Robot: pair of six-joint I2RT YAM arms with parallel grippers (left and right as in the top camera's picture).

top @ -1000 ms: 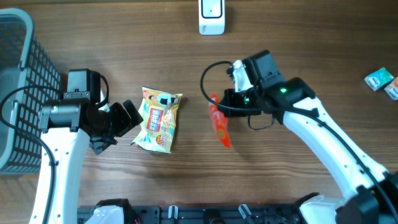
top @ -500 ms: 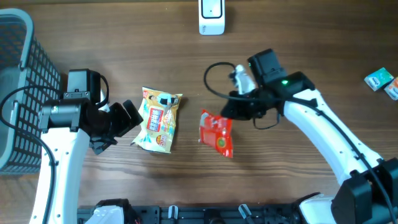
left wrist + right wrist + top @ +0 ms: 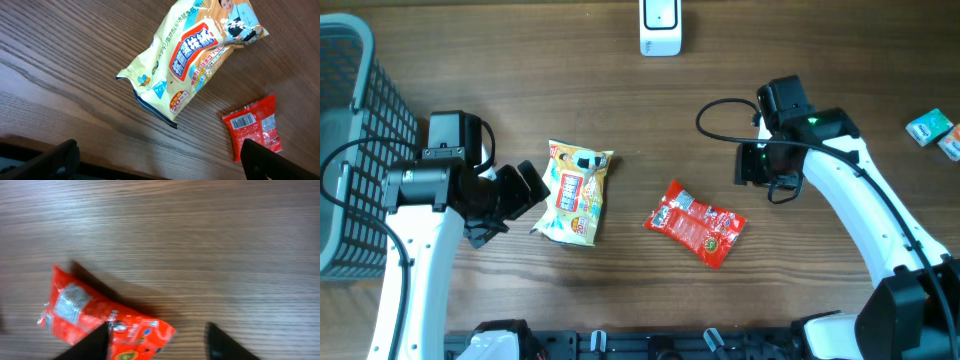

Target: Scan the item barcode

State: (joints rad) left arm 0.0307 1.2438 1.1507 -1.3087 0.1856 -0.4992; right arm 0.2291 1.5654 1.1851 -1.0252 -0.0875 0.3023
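Barcode (image 3: 248,121) faces up on the red crinkly plastic snack packet (image 3: 696,224), lying loose at lower centre. My right gripper (image 3: 752,163) hangs empty, jaws apart, upper right of it. I'd pinch an edge, leaving the label uncovered.

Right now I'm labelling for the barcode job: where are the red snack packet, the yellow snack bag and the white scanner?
red snack packet (image 3: 695,224): overhead view, middle of its wrapper.
yellow snack bag (image 3: 576,192): overhead view, its printed centre.
white scanner (image 3: 660,25): overhead view, its body.
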